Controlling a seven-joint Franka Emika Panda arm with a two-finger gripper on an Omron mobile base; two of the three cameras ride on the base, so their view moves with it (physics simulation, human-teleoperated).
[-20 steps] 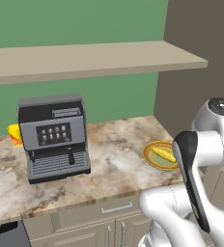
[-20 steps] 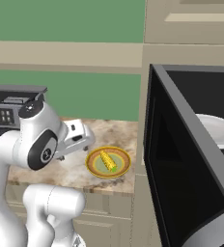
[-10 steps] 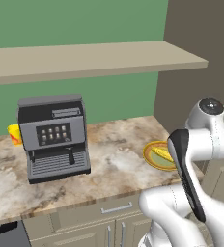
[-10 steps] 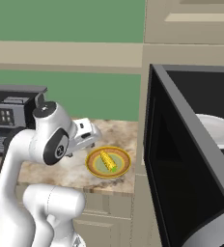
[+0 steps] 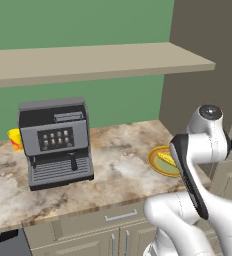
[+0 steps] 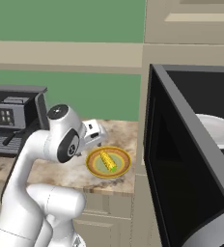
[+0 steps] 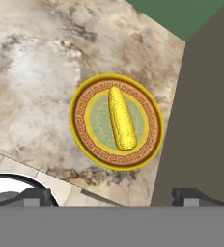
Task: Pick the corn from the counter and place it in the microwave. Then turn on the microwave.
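1. From the left base view the arm's white elbow covers half of the plate (image 5: 159, 161); the corn (image 5: 166, 159) shows only as a yellow sliver.
2. End effector (image 7: 111, 195): just the two dark tips show, far apart, nothing between them.
3. Plate sits near the desk (image 7: 32, 72) front edge and close to the tall cabinet side (image 7: 201, 120); bare stone on the other side.
4. Microwave (image 6: 191, 159) door stands open, white turntable inside.
5. Corn: yellow cob lying lengthwise in the plate's green centre.
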